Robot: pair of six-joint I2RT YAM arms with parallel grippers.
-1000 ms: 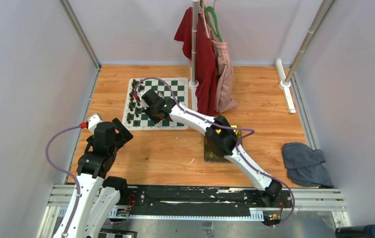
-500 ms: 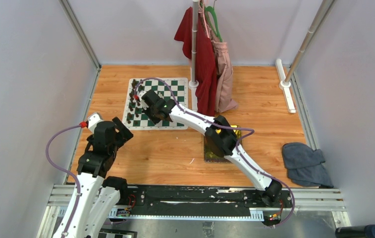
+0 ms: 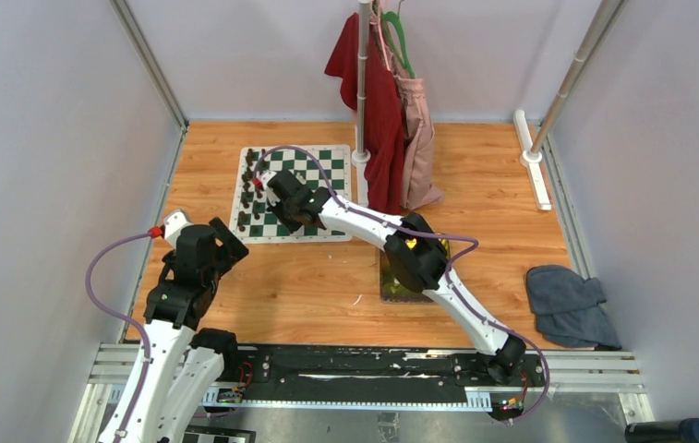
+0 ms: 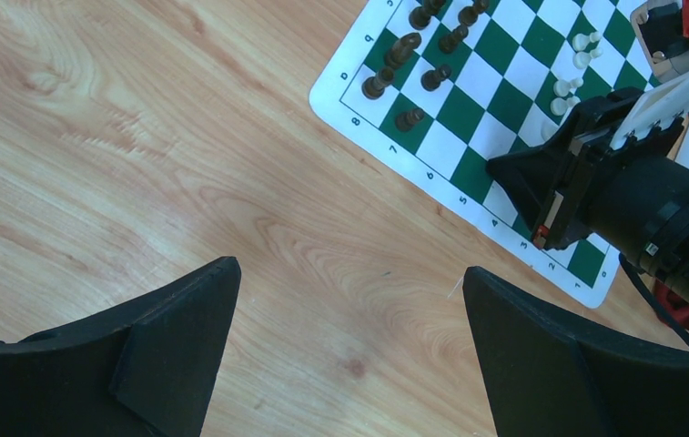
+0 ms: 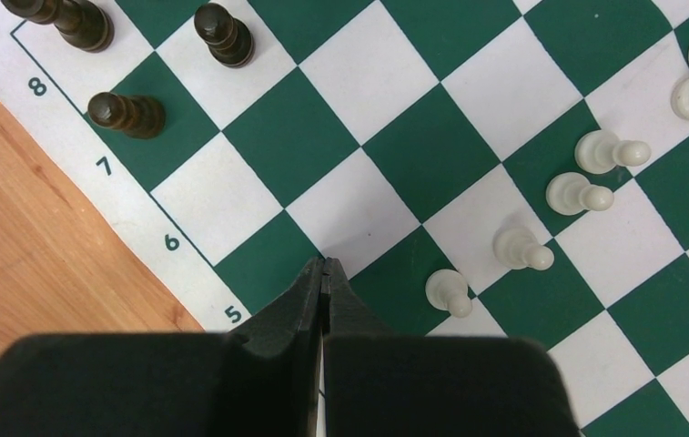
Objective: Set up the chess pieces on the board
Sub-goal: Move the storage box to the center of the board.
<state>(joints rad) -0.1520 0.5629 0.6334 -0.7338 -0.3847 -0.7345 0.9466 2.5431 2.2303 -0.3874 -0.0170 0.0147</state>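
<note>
The right gripper (image 5: 324, 267) is pressed together over the green-and-white square chess mat (image 5: 386, 146). The left gripper (image 4: 348, 271) is held spread.

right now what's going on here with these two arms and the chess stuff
Two robot arms are setting up a chess game. The right gripper is over the board near its rank 5 edge, fingers shut with nothing between them. A few cream-white chess pieces stand in a loose diagonal line nearby, and dark chessmen stand on ranks 7 and 8. The left gripper hangs open and empty over the wooden table beside the board.
</note>
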